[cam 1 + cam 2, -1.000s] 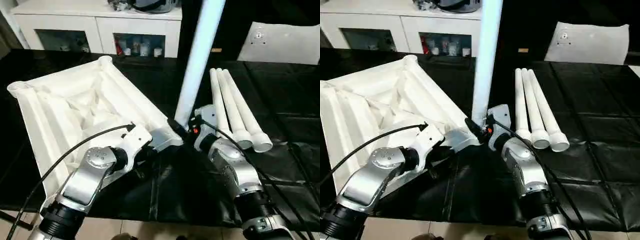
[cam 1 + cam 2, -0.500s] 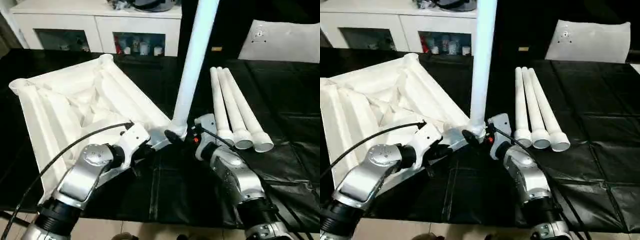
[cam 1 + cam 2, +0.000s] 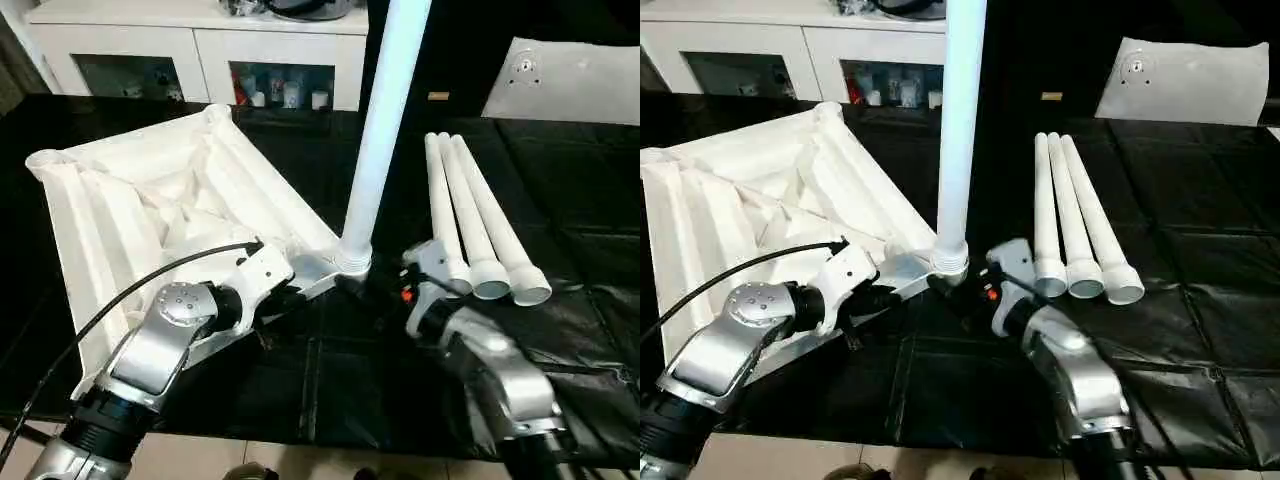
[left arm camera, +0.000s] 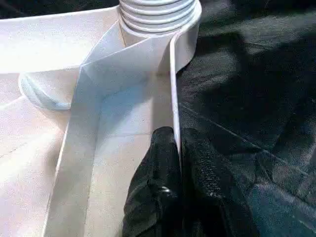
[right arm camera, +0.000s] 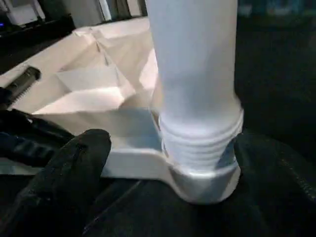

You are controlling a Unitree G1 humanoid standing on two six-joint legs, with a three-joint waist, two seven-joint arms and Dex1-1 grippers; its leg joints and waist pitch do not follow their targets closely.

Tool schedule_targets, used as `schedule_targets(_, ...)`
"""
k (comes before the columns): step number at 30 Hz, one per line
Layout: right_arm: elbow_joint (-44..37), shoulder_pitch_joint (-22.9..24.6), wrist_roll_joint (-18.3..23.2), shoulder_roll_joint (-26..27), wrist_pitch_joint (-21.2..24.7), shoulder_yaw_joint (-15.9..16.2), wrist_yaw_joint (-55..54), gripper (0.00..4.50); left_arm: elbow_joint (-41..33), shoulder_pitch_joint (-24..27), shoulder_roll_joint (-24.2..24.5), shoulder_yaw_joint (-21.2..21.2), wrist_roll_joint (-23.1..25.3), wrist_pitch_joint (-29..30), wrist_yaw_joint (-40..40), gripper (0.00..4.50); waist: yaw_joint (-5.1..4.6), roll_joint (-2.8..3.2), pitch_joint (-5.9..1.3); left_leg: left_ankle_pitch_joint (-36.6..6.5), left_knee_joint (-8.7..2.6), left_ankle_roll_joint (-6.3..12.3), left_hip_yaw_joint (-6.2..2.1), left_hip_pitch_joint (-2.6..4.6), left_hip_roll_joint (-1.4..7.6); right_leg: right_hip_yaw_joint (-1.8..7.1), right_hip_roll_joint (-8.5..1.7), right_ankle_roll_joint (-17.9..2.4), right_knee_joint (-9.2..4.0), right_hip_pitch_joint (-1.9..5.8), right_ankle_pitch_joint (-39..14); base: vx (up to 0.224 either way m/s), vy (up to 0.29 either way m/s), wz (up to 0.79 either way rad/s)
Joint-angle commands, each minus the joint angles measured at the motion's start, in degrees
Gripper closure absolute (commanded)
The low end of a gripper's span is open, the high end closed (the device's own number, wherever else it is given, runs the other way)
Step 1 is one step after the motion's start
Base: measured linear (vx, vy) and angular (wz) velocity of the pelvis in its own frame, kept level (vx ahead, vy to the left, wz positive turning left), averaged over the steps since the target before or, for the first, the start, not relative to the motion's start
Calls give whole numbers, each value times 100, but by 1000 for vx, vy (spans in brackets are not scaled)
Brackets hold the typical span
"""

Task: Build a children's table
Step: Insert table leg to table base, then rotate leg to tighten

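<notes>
Upright leg [image 3: 385, 120] in tabletop [image 3: 130, 210] socket

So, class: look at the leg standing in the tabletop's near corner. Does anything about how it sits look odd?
Yes. The standing leg leans slightly, and several thread rings still show above the corner socket, so it looks only partly screwed in. The tabletop itself rests tilted, its near edge pinched by the left gripper.
</notes>
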Motion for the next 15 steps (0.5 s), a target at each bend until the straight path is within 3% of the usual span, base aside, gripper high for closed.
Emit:
schedule_targets(1, -352, 45, 79, -136, 147, -15, 109, 6, 98, -102, 175, -15, 28, -222, -202, 450, 40, 48, -388, -853, -428, 316, -258, 26, 612, 526, -804, -731, -421, 282, -1483, 0, 0, 0)
schedule_targets(6, -883, 77, 88, -592, 454, -41, 379, 6, 380, -182, 363, -137, -50, -756, -695, 450, 76, 46, -407, -664, -397, 408, -244, 27, 600, 518, -800, -747, -391, 293, -1219, 0, 0, 0)
schedule_targets(11, -1100, 150, 286, -1172, 670, -5, 984, 6, 731, -334, 616, -372, 2, -1329, -1281, 450, 177, 39, -422, -599, -376, 472, -231, 52, 596, 517, -787, -689, -399, 288, -1206, 0, 0, 0)
schedule_targets(15, -1013, 192, 263, -1481, 531, 120, 1454, 6, 953, -506, 743, -482, -26, -1676, -1771, 450, 255, 67, -437, -654, -371, 436, -229, 57, 607, 508, -809, -683, -386, 296, -1229, 0, 0, 0)
